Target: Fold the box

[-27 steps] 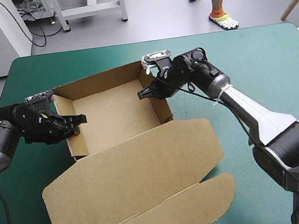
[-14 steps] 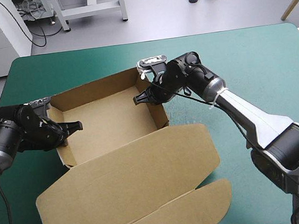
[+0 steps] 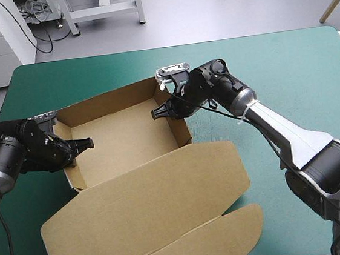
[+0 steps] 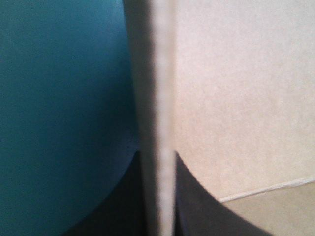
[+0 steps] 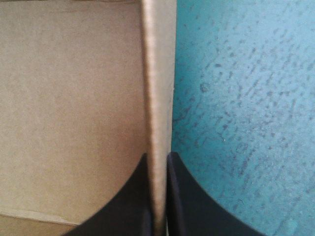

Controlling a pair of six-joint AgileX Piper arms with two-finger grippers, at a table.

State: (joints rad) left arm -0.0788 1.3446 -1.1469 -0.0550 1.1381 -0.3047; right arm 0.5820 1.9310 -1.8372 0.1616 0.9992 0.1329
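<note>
Left gripper, right gripper — two, tight on one box.

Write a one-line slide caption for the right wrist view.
Right gripper shut on the upright side wall of the brown box, teal-green cover outside.

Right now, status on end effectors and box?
Left end effector shut on box, left wall. Right end effector shut on right wall. Open tray, lid flat. Nothing obstructing.

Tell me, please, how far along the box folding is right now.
Done: the box walls stand raised, forming an open tray. In hand: the left pincer grips the left wall, the right pincer the right wall. Left: the lid lies flat, not yet folded.
</note>
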